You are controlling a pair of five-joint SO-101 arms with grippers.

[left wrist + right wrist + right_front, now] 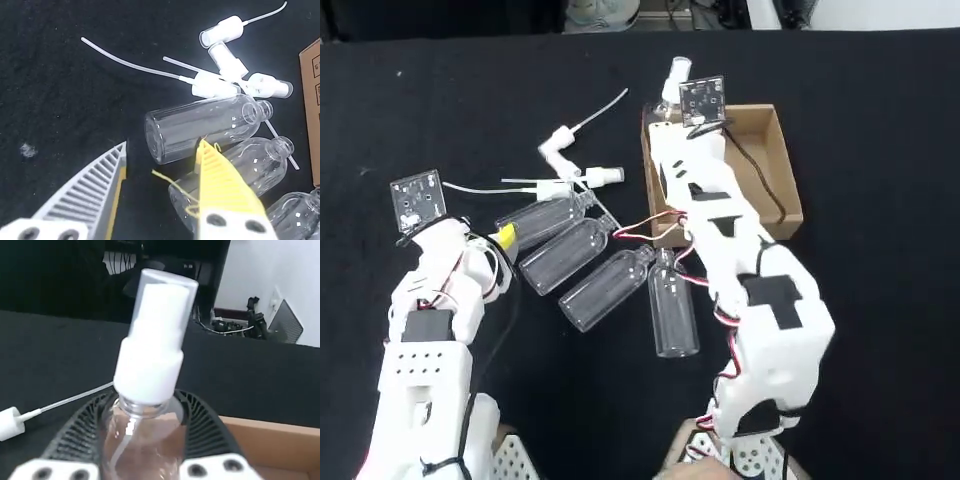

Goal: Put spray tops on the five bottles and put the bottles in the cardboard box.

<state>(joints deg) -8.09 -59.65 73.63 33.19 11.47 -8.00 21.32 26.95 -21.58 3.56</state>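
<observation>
My right gripper point(672, 112) is shut on a clear bottle point(142, 440) that carries a white spray top point(155, 340). It holds the bottle upright at the far left corner of the cardboard box point(770, 150). Several uncapped clear bottles lie side by side on the black table, among them one at the left point(545, 215), one in the middle point(605, 290) and one at the right point(672, 305). My left gripper point(162, 146) is open just short of the base of the leftmost bottle point(200, 125). Loose spray tops point(557, 145) point(603, 177) with long dip tubes lie beyond the bottle necks.
The right arm point(720, 230) stretches over the box's near wall and hides part of its inside. Red and black cables point(640, 228) hang near the bottle necks. The black cloth point(860, 330) is bare to the right of the box.
</observation>
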